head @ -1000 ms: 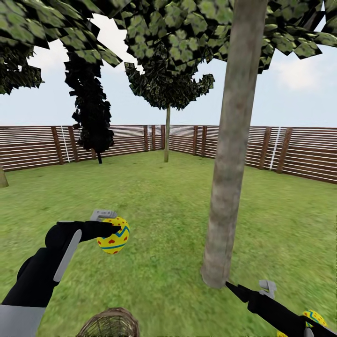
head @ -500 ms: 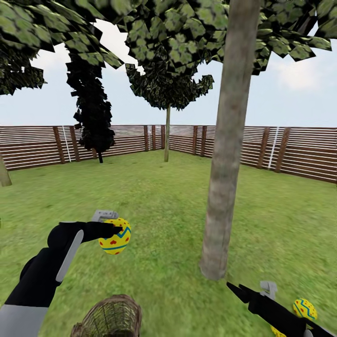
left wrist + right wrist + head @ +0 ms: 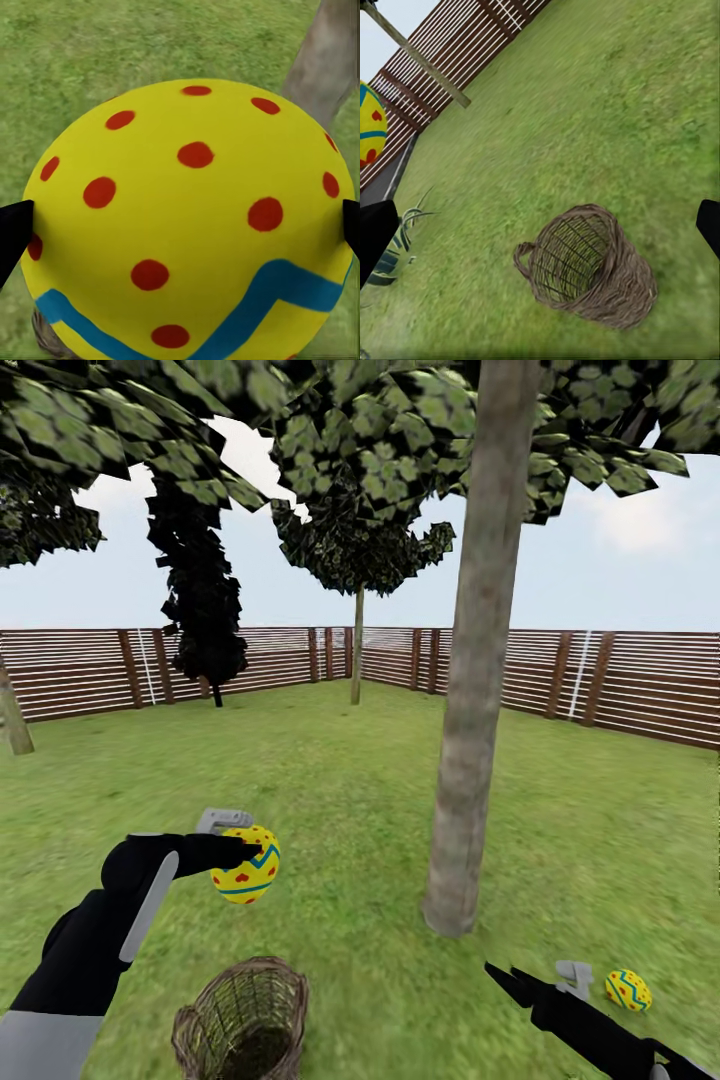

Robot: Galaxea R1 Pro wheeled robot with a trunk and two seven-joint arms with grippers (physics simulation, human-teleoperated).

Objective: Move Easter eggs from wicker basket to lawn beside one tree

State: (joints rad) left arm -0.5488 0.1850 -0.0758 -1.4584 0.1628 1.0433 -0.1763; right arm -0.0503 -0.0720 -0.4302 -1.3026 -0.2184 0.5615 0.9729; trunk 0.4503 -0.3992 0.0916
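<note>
Your left hand (image 3: 243,849) is pinching an Easter egg (image 3: 246,863), yellow with red dots and a blue zigzag band, and holds it up above the lawn (image 3: 330,800). In the left wrist view the two fingertips (image 3: 13,232) press against the egg's opposite sides, so the grip looks centred and secure.

Your right hand (image 3: 505,982) hangs low beside the tree (image 3: 470,690) with its fingers spread and nothing between them. A second egg (image 3: 628,990) already lies on the grass near that trunk, just beyond the right arm. The wicker basket (image 3: 243,1020) sits close in front of you; the right wrist view looks into its mouth, and what shows of the inside looks empty, but the weave hides part of the bottom, so you cannot tell where the third egg is from here.

To do this step well, carry the held egg across to the foot of the same trunk, the one where the other egg rests, not to the trees further back by the fence (image 3: 620,690). Bring the hand low before you part the fingers: an egg let go from this height will likely bounce or roll off on the flat grass. Set it down a little apart from the lying egg so you do not knock that one away, and keep your elbow clear of the basket rim as you swing across.
</note>
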